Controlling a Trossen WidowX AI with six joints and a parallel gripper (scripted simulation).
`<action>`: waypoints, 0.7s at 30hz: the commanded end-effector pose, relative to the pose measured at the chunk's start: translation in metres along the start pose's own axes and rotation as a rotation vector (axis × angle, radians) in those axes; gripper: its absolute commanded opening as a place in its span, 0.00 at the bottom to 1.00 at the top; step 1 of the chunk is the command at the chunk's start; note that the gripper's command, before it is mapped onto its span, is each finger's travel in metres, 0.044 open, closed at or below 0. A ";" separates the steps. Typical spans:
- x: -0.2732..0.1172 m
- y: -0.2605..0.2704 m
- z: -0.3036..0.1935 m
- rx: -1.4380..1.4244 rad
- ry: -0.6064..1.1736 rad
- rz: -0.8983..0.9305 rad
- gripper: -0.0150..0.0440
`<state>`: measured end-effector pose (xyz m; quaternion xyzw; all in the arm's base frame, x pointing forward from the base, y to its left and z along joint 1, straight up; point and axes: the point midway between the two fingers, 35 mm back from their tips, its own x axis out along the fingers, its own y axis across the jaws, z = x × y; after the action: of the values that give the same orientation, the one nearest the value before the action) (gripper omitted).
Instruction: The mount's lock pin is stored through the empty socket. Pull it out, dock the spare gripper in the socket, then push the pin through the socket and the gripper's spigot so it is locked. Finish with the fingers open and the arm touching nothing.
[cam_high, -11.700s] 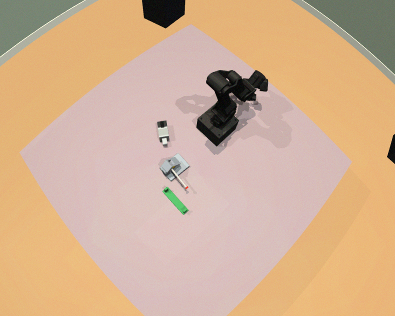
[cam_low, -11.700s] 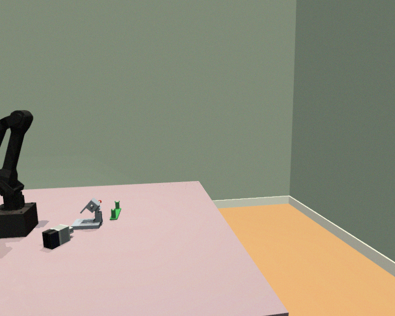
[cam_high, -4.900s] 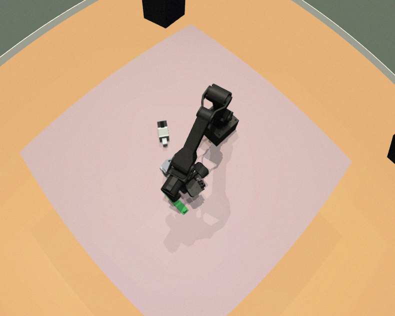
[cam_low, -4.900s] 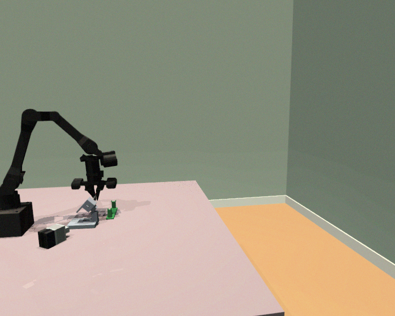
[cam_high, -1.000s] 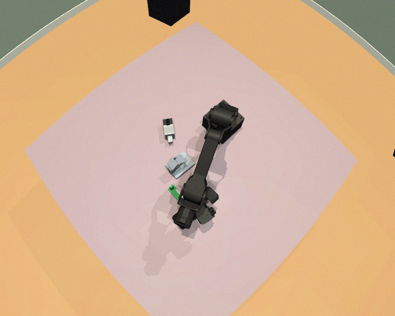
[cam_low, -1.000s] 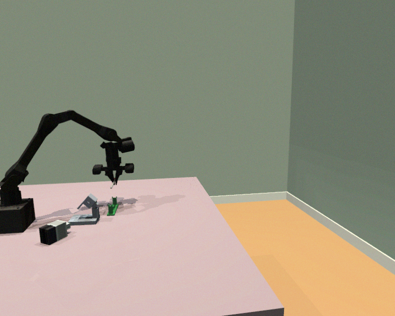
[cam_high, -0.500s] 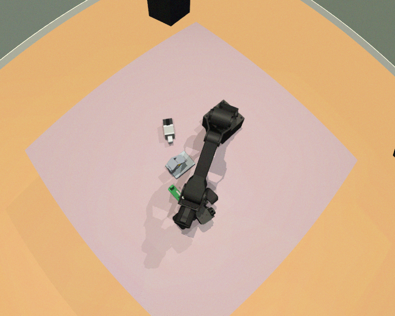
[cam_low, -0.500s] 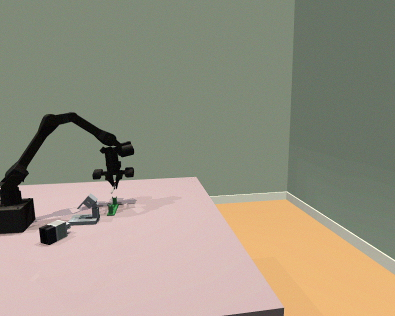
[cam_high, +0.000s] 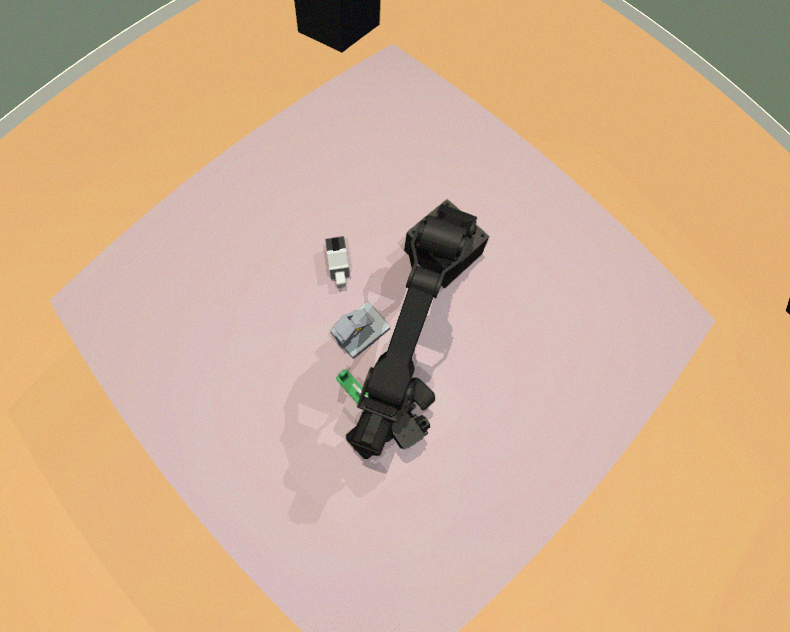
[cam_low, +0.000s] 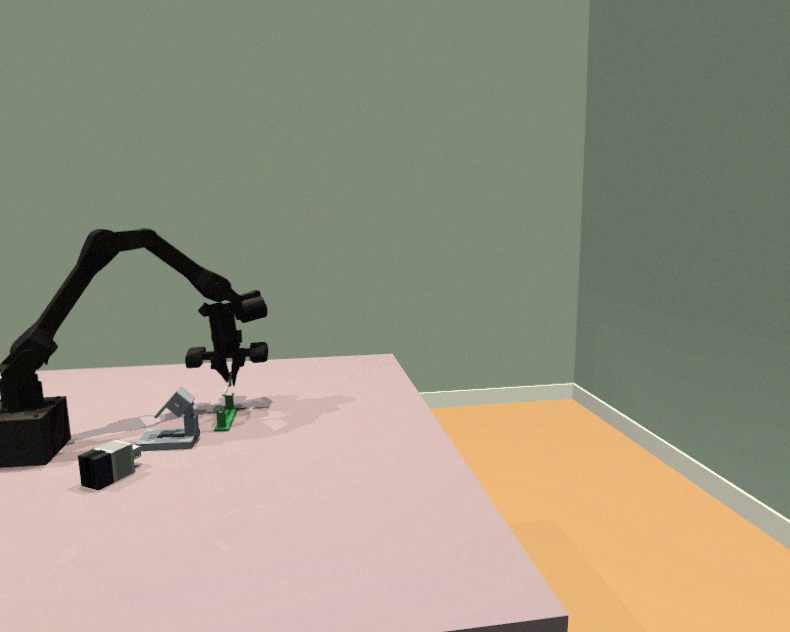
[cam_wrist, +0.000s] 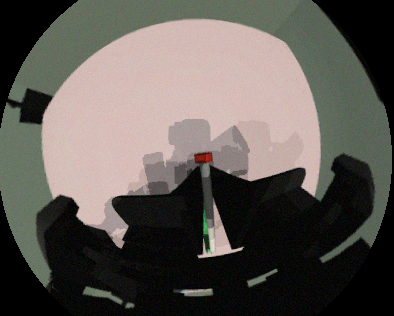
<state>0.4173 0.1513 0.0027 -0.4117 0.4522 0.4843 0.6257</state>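
Observation:
My gripper (cam_low: 229, 383) (cam_wrist: 203, 169) is shut on the lock pin (cam_low: 227, 391) (cam_wrist: 208, 197), low over the green two-post stand (cam_high: 348, 383) (cam_low: 225, 419). The pin has a red head and a grey shaft with a pale end. Its pale end shows close to the stand's far post; whether they touch is unclear. The grey mount (cam_high: 376, 322) (cam_low: 164, 444) stands beside the stand, with its tilted socket (cam_high: 346, 328) (cam_low: 179, 402) raised and no spare gripper in it. The black-and-white spare gripper (cam_high: 337, 258) (cam_low: 109, 463) lies on the table. The arm hides my fingertips in the top view.
The arm's base (cam_high: 446, 243) (cam_low: 29, 431) stands on the pink table (cam_high: 527, 395) (cam_low: 329, 527). The forearm passes beside the mount in the top view. The spare gripper lies on the mount's other side from the green stand. The table edge shows at the right in the exterior view.

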 end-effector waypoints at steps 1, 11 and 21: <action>0.008 0.002 -0.003 0.005 0.002 0.003 0.25; 0.021 0.003 -0.006 0.003 -0.005 -0.012 0.25; 0.021 0.003 -0.006 0.003 -0.006 -0.012 0.25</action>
<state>0.4164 0.1510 -0.0175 -0.4137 0.4464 0.4819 0.6304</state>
